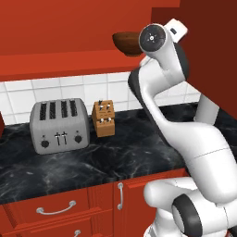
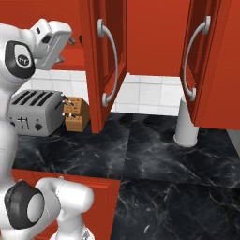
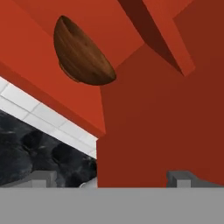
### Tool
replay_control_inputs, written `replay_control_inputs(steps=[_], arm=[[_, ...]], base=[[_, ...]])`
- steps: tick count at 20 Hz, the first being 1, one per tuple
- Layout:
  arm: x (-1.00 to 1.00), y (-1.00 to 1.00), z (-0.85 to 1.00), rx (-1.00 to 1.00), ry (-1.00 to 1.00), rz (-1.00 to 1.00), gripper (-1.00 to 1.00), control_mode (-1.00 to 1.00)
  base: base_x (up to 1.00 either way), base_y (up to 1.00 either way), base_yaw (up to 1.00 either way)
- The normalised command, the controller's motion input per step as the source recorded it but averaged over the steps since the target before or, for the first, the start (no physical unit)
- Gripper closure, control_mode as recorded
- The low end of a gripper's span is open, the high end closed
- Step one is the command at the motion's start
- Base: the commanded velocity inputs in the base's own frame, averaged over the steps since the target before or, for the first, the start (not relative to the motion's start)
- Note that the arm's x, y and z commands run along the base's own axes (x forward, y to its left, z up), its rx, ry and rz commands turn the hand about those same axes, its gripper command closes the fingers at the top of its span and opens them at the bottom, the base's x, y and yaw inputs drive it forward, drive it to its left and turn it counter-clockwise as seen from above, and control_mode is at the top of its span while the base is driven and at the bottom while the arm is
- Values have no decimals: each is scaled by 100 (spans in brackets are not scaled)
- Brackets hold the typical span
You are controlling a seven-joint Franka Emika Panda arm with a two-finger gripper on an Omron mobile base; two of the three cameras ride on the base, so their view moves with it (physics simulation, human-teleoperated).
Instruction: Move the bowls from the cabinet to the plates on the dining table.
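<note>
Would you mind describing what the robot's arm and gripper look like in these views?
The arm is glossy white with rounded links and dark grey joint bands; round black caps with pale markings sit on the joints. The gripper ends a boxy white hand, with two small grey finger tips.

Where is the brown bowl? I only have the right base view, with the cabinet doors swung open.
Observer: The left base view has the dark brown bowl sitting upright on the cabinet shelf, partly behind the arm's wrist.
Operator: Is the tool on it yet?
Observer: No. In the hand view the tool is open with nothing between its fingertips, and the bowl lies well apart from them, toward the upper left of that picture.
</note>
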Motion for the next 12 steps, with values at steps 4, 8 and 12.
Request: replay_control_inputs(steps=[4,8,12], arm=[[49,0,0,-5,0,0,-100,-100],[42,0,0,0,0,2,-100,-100],[48,0,0,0,0,6,-100,-100]], base=[[0,0,0],[0,0,0],[0,0,0]])
